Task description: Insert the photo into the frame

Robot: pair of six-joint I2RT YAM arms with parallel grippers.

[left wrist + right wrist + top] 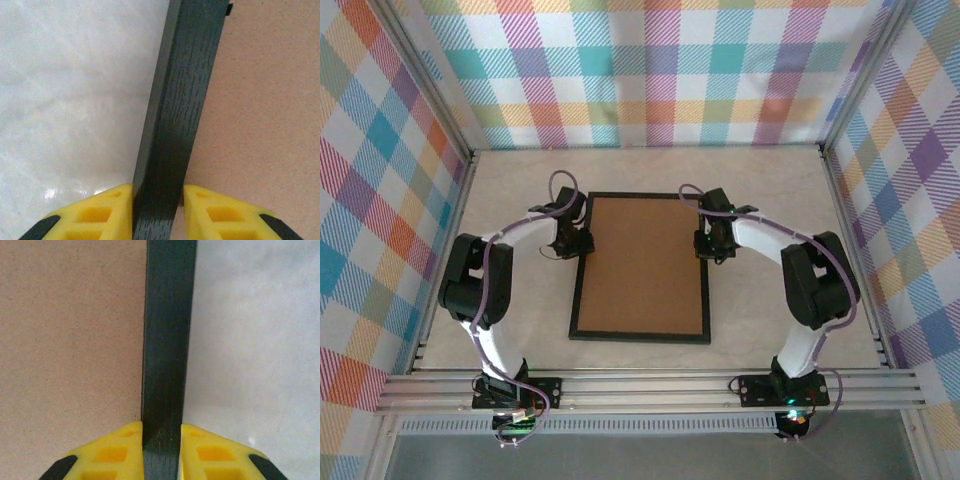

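Gripping the frame (640, 337), back-up on the table (520, 180): left gripper (157, 192) clamps its left rail, right gripper (161, 432) its right rail. Next likely needs a level, matched lift.

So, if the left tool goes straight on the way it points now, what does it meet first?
The left tool straddles a rail of the thin black rectangular picture frame. Straight on, its fingertips would likely meet the pale table top and the brown back board, though depth is unclear.
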